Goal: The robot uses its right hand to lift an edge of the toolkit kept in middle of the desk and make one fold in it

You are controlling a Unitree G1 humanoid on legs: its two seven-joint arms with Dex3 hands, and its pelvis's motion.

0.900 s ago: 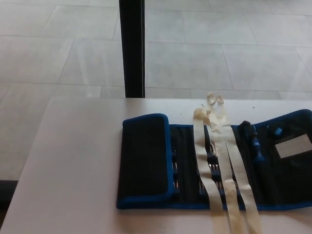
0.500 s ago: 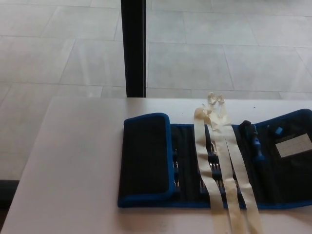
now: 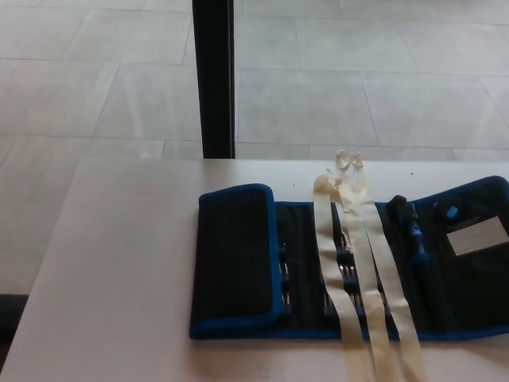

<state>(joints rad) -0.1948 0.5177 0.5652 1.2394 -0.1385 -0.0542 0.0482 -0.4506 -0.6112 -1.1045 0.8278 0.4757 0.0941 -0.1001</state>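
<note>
Lying lengthwise left-to-right on the desk [image 3: 119, 263], the toolkit [image 3: 350, 270] has its left flap [image 3: 235, 259] folded; neither hand shows.

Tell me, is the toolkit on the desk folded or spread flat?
Partly folded. The toolkit's left flap lies turned over onto the middle, while the rest stays spread, its tools and cream straps exposed.

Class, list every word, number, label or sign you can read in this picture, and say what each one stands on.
No text can be read.
White label on the toolkit, right end: print, if any, too blurred to read.
Cream straps and desk: no writing seen.
</note>
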